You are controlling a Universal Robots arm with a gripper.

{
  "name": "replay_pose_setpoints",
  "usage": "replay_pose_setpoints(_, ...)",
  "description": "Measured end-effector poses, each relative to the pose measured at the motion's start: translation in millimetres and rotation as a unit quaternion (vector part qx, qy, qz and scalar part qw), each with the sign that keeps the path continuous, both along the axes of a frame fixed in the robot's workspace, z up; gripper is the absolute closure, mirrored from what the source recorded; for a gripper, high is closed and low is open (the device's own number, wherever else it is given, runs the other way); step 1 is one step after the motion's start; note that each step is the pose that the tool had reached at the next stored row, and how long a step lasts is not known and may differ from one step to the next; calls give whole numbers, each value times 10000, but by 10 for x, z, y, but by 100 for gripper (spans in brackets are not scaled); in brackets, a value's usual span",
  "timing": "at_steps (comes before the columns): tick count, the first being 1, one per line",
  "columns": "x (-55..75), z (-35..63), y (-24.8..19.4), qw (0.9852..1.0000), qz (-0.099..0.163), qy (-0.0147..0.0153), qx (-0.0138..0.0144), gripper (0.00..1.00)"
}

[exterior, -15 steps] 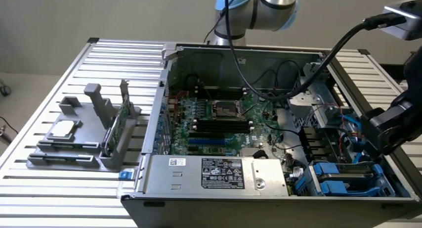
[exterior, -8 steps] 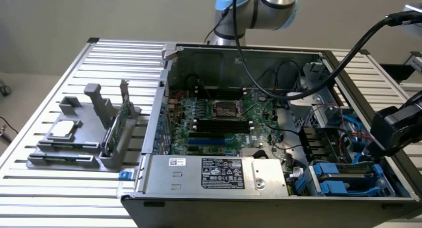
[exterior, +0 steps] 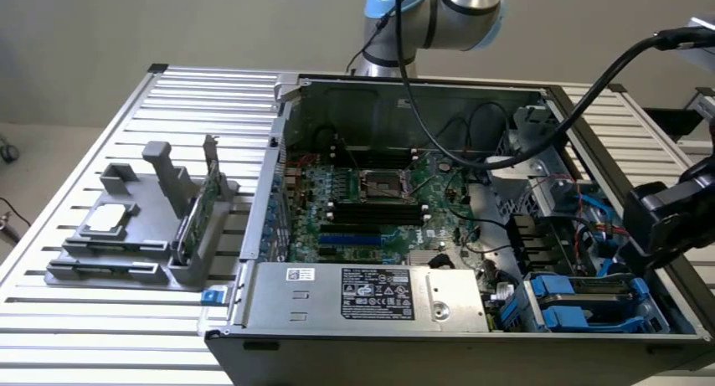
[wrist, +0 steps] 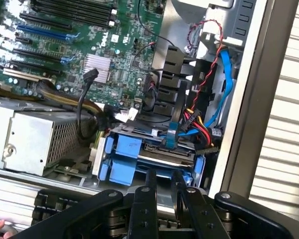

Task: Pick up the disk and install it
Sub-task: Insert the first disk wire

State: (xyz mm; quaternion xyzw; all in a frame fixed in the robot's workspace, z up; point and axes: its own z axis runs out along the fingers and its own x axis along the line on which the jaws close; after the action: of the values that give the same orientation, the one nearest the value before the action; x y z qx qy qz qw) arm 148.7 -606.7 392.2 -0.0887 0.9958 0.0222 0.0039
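At a corner of the computer case (exterior: 447, 357): hovering over the disk (wrist: 167, 155).
Holding the hand (wrist: 163, 175) partly open, gripping nothing; squaring up, apparently, to the blue carrier (wrist: 124, 154) seated down in that corner.

**Worktop** (exterior: 67, 319): silver metal, ribbed in long parallel slats. You will see its slats just beside the tool (wrist: 164, 175), outside the case wall.

**Item 1:** computer case (exterior: 447, 352), open. It lies on its side directly on the slats, with one corner of it under the tool.

**Item 2:** grey slotted rack (exterior: 123, 265). It stands directly on the slats, well apart from the tool, beyond the wall of the case farthest from it.
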Motion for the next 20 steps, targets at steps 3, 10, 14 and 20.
replay_pose_setpoints(3, 0, -24, 0, 9997, -257, 0, 10, 73)
replay_pose_setpoints(10, 0, -80, 0, 9963, -856, 0, 32, 73)
replay_pose_setpoints(14, 0, -111, 0, 9928, -1195, 0, 42, 73)
replay_pose_setpoints(20, 0, -153, 0, 9855, -1695, -1, 53, 73)
